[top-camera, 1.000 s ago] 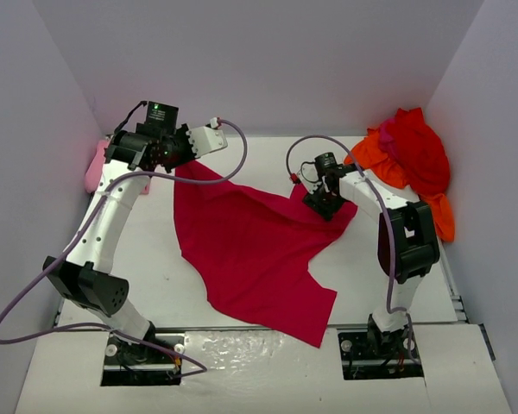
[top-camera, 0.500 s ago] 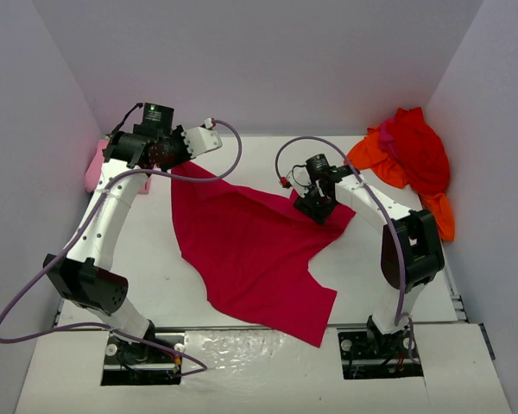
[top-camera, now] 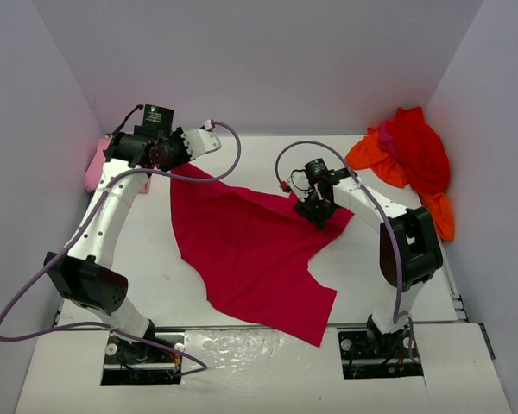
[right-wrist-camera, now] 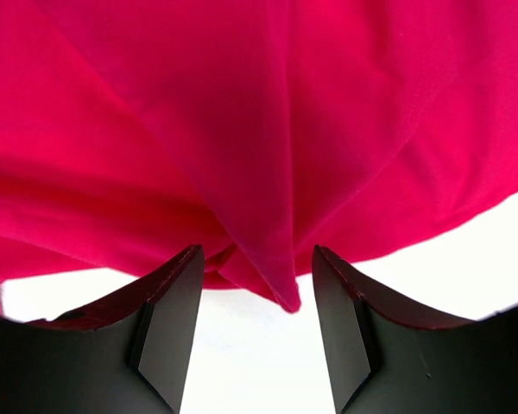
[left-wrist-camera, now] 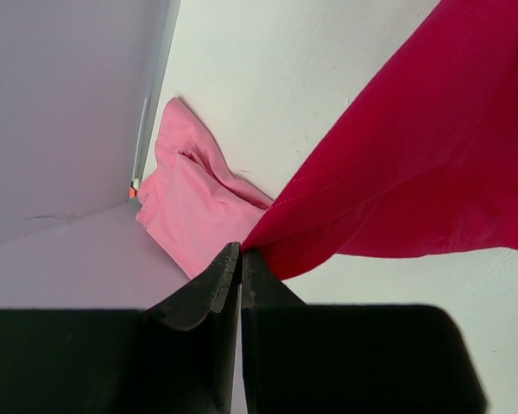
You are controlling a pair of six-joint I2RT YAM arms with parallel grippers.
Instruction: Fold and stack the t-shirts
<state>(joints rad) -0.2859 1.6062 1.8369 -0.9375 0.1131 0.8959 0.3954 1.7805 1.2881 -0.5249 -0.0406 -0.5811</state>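
Spreading stage: the crimson-magenta t-shirt (top-camera: 250, 250) lies opened out but rumpled on the white table (top-camera: 147, 276), strung between the two grippers, with no fold yet made in it.
Left gripper (left-wrist-camera: 240, 259): fingers pressed together on a stitched corner of the crimson-magenta shirt, with the cloth fanning out from the fingertips towards the other arm.
Right gripper (right-wrist-camera: 257, 254): fingers spread apart, with a hanging fold of the same shirt drooping into the gap between them. Neither pad is seen closing on it.
Light pink t-shirt (left-wrist-camera: 190, 216): bunched against the side wall (left-wrist-camera: 69, 103), just beyond the left gripper's fingertips and on its outer side. Whether it counts as folded cannot be told from these views.
Red t-shirt (top-camera: 419, 147): heaped in the far corner, well apart from the right gripper and on its outer side.
Orange t-shirt (top-camera: 375, 159): crumpled under and around the red one, the two touching, on the side of the heap nearer the right gripper.
Done so far: by the look of it very little, as no neat stack shows anywhere and one shirt is only being laid out.
Left to do: probably flattening and folding the crimson-magenta shirt, then taking the red and orange shirts from the heap, folding each and stacking all four.
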